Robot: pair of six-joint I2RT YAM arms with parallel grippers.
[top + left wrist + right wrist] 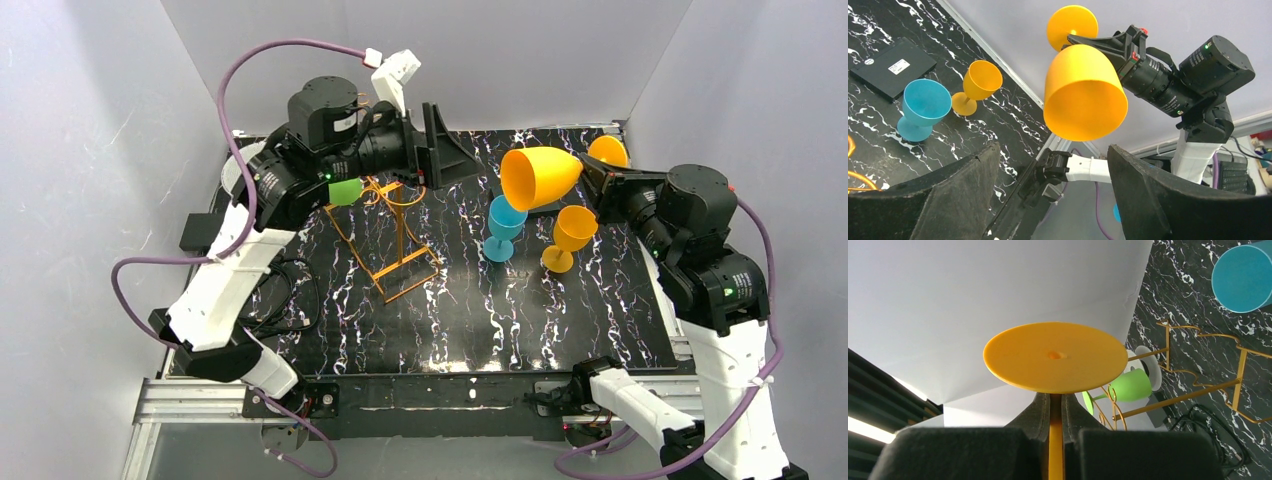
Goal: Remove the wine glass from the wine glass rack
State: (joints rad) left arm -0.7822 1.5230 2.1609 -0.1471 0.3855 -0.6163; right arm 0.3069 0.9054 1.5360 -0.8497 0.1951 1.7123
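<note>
My right gripper [598, 182] [1055, 410] is shut on the stem of a large orange wine glass [540, 175] [1085, 92], held sideways in the air over the mat's back right. Its round foot [1055, 357] shows in the middle of the right wrist view. The orange-gold wire wine glass rack [385, 235] [1198, 385] stands at the left of the mat, and a green wine glass [345, 192] [1128, 386] hangs on it. My left gripper [450, 145] [1053, 190] hovers open beside the rack's top, facing the orange glass's mouth, with nothing between its fingers.
A blue glass [503, 225] [923, 107] and a small orange glass [570, 235] [978, 85] stand upright on the black marbled mat [450, 320], under the held glass. A flat black box [893, 67] lies on the mat. White walls close in the back and sides.
</note>
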